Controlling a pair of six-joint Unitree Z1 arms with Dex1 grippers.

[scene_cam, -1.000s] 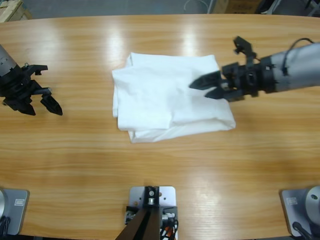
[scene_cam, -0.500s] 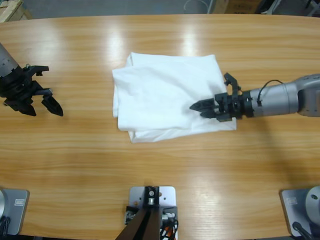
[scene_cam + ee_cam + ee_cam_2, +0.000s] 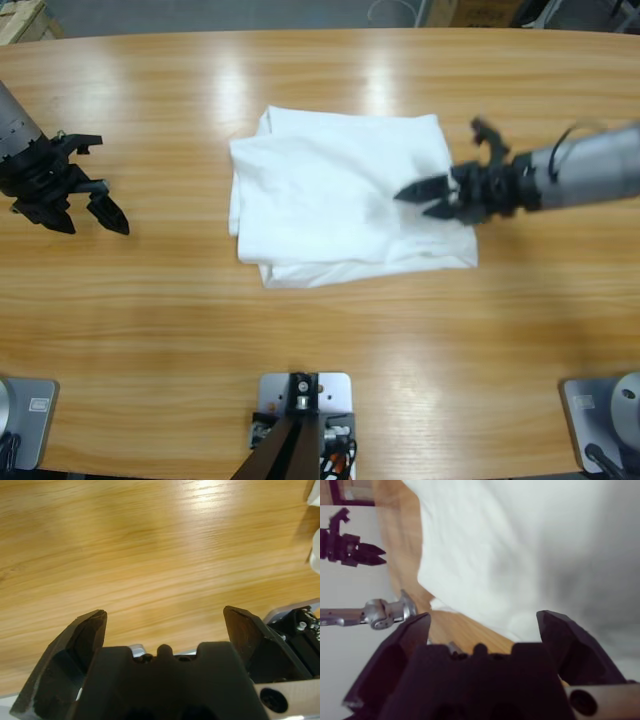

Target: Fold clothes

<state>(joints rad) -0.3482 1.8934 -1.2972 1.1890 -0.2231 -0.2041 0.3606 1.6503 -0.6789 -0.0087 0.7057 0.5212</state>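
The white T-shirt (image 3: 335, 195) lies folded into a rough rectangle in the middle of the wooden table (image 3: 320, 330). My right gripper (image 3: 415, 200) comes in from the right and hovers over the shirt's right part, jaws open. In the right wrist view the gripper (image 3: 484, 616) looks onto the white T-shirt (image 3: 510, 545) with nothing between its jaws. My left gripper (image 3: 112, 208) stands open over bare wood at the far left, well apart from the shirt. The left wrist view shows that gripper (image 3: 165, 613) above bare table, with a bit of the T-shirt (image 3: 315, 555) at the right edge.
Bare wood surrounds the shirt on all sides. The table's far edge (image 3: 300, 32) runs along the top of the high view. In the right wrist view the left arm's gripper (image 3: 357, 552) shows small at the upper left.
My right gripper dipped to the shirt's lower right with its jaws open, then rose and drew back right, jaws apart. The shirt shifted slightly to the right. The left gripper stayed put.
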